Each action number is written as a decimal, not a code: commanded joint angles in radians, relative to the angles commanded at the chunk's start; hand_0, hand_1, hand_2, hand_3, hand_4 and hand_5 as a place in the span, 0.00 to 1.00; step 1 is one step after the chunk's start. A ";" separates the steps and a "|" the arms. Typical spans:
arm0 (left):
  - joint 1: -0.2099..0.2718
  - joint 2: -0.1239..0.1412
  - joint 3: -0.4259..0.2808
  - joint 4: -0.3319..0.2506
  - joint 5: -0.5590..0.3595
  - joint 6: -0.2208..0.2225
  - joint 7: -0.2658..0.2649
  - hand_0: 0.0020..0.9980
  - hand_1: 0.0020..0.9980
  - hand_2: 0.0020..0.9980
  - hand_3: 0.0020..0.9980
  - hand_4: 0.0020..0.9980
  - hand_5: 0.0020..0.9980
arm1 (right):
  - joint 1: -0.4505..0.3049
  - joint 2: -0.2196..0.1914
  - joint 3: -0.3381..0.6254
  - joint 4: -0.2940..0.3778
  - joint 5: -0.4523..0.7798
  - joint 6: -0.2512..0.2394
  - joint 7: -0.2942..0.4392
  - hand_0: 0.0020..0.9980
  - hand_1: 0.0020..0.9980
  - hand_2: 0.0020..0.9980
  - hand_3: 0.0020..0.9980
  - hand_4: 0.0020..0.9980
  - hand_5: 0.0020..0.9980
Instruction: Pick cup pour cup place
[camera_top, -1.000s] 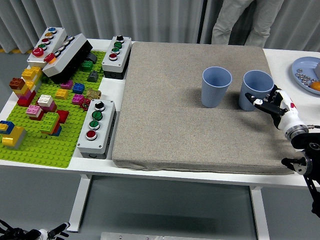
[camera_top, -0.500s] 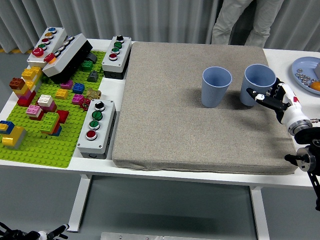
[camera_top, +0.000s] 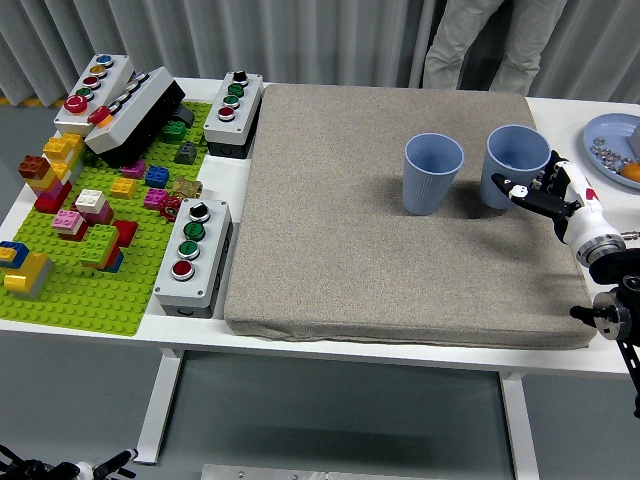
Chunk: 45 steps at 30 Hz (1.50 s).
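Two light-blue cups stand out on the grey mat. The left cup stands upright on the mat. My right hand comes in from the right edge, with its fingers curled around the right cup's side. That cup is upright and looks raised a little off the mat. What is inside either cup cannot be seen. My left hand hangs low at the bottom left, below the table, fingers spread and holding nothing.
A green baseplate with several bricks fills the left side, with button boxes beside it. A blue plate with small items lies at the far right. A person's legs stand behind the table.
The right cup has risen a little in my right hand. The left cup has not moved.
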 joint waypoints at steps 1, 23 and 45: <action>0.000 0.000 0.000 0.000 0.000 0.000 0.000 0.85 0.87 0.88 0.77 0.60 1.00 | 0.001 -0.001 0.000 0.001 -0.004 -0.003 0.000 0.73 0.62 0.52 0.61 0.72 0.12; -0.005 0.000 -0.007 0.000 0.006 -0.001 0.001 0.85 0.87 0.88 0.77 0.60 1.00 | 0.033 -0.016 -0.044 0.096 -0.281 -0.097 -0.045 0.71 0.61 0.51 0.61 0.72 0.12; -0.002 0.002 -0.008 0.000 0.008 -0.003 0.002 0.85 0.87 0.88 0.77 0.60 1.00 | 0.070 -0.022 -0.093 0.133 -0.614 -0.148 -0.093 0.71 0.61 0.51 0.60 0.72 0.12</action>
